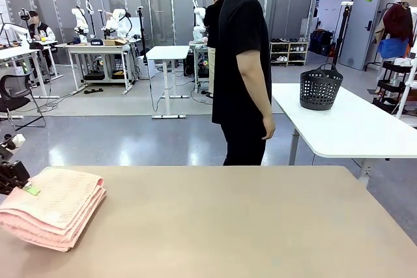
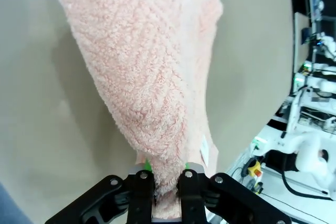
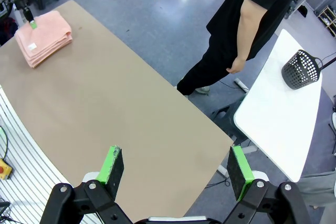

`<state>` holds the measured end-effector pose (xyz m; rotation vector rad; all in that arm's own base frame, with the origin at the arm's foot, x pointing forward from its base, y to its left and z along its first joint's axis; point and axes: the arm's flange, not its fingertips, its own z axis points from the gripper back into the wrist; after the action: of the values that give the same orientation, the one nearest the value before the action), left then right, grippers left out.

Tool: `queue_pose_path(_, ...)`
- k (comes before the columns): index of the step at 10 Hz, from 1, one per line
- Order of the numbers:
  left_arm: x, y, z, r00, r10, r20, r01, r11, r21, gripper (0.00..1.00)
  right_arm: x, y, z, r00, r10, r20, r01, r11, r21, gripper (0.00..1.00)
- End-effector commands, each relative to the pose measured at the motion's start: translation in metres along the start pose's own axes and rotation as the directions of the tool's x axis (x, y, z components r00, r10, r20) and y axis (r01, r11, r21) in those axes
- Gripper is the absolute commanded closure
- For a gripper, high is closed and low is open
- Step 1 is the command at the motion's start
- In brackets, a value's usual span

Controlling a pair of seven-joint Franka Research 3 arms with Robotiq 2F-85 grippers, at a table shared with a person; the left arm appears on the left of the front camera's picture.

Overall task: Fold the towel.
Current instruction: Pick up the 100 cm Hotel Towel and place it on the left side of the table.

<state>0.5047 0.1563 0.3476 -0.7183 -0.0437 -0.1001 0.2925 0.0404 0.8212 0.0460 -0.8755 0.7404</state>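
Front view, folded towel [image 1: 55, 208] lying at eight o'clock on the tan table [image 1: 247, 226], its left edge pinched by the left gripper [image 2: 167, 179], right gripper [image 3: 176, 169] held wide open, nothing gripped, person [image 1: 244, 69] at twelve o'clock

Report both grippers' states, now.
Left gripper: shut on the folded pale salmon-pink terry cloth towel.
Right gripper: open, holding nothing.
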Motion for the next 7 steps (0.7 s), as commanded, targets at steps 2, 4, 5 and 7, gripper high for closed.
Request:
queue_pose_path(2,0.004,0.003,0.013,1.0,0.025,-0.016,-0.024,0.999,0.047,0.46,0.0,0.001,0.0,1.0,-0.012,-0.002,0.012,1.0,-0.008,0.0)
queue_pose_path(4,0.001,0.003,0.017,1.0,0.028,-0.009,-0.027,0.994,0.107,0.11,0.0,0.001,0.0,1.0,-0.012,-0.002,0.012,1.0,-0.008,0.0)
queue_pose_path(5,-0.001,0.0,0.021,1.0,0.026,0.005,-0.026,0.991,0.129,0.12,0.0,0.001,0.0,1.0,-0.012,-0.002,0.012,1.0,-0.008,0.0)
queue_pose_path(7,-0.009,-0.007,0.026,1.0,0.008,0.015,-0.011,0.978,0.21,0.0,0.0,0.001,0.0,1.0,-0.012,-0.002,0.012,1.0,-0.008,0.0)
